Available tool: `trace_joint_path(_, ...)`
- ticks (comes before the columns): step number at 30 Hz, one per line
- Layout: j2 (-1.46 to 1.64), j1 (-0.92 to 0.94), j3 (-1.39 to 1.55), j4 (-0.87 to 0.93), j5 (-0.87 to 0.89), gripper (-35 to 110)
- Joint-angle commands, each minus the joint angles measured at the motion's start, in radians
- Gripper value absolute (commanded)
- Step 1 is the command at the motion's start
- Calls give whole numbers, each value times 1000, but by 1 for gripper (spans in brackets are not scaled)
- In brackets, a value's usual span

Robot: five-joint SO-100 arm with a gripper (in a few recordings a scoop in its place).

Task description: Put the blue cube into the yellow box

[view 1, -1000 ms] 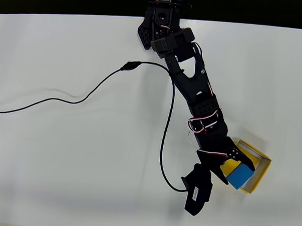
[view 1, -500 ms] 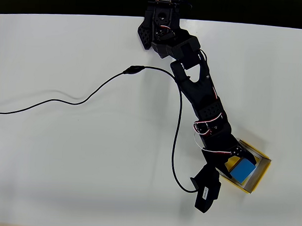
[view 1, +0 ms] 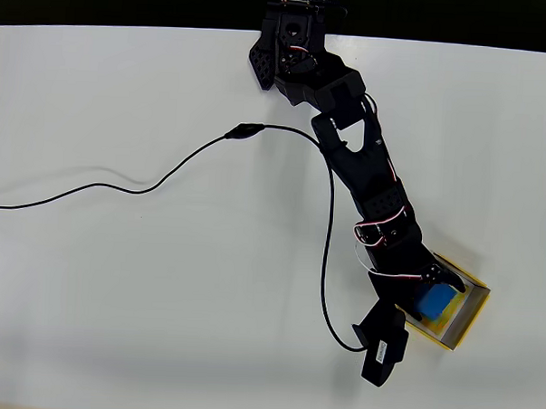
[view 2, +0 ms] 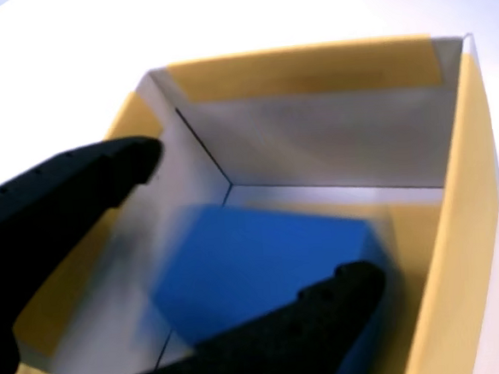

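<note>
The gripper [view 2: 244,230] is seen in the wrist view with its two black fingers spread apart, one finger [view 2: 78,190] at upper left and the other at lower right across the bottom of the picture. The blue cube [view 2: 255,268] lies between them, inside the yellow box [view 2: 310,71]. The cube is blurred and a clear gap is seen between it and the upper-left finger; whether the lower finger touches it cannot be told. Nothing is clamped as far as can be seen. The box walls are seen all around the cube, yellow bands along the rims with pale inner faces.

In the overhead view the gripper [view 1: 439,286] is placed over the box opening, and part of the blue cube [view 1: 437,302] is seen inside the yellow box [view 1: 468,314], just beside the black fingers. The box sits tilted on the white table [view 1: 115,297], at lower right. The black arm [view 1: 365,177] is stretched from its base [view 1: 285,42] at the top edge down to the box. A black cable [view 1: 165,174] is run across the table from the left edge and looped down to the wrist camera housing [view 1: 383,343].
</note>
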Motion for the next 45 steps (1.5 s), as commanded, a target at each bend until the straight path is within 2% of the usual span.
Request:
trace_joint_path(1, 74, -5, -112, -11, -32, 49)
trace_joint_path(6, 100, 0, -114, -38, -57, 49)
trace_joint_path(13, 238, 41, -84, -8, -181, 38)
trace_joint_path(23, 448, 245, 95, 11, -316, 24)
trace_joint_path(35, 759, 433, 468, 11, -371, 11)
trace_joint_path(37, 819, 451, 552, -2, -374, 5)
trace_joint_path(45, 1092, 491, 930, -17, -399, 3)
